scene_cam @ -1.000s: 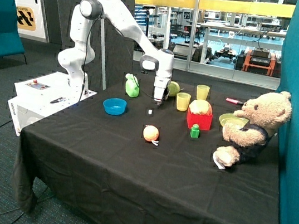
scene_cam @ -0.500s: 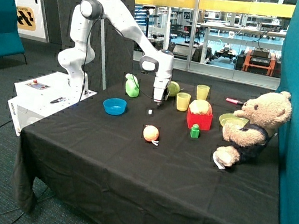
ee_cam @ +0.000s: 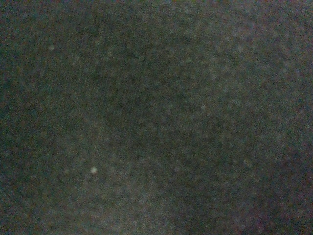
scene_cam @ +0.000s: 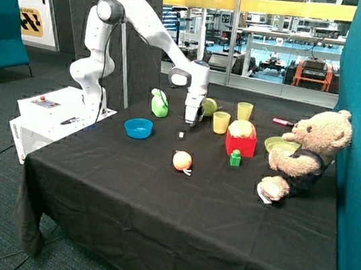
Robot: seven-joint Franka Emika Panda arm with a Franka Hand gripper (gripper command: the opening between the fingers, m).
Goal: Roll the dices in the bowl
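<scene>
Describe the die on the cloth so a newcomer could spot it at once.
Start at the arm's gripper, low over the black table between the green bottle and the yellow cup. Just in front of it, toward the orange fruit, lies the die. It is a tiny white cube, far smaller than anything near it.

The white arm reaches out from its base, elbow raised high, forearm sloping down; the wrist points straight down, holding the hand (scene_cam: pixel 190 122) low over the surface (scene_cam: pixel 158 193) (black-draped).
</scene>
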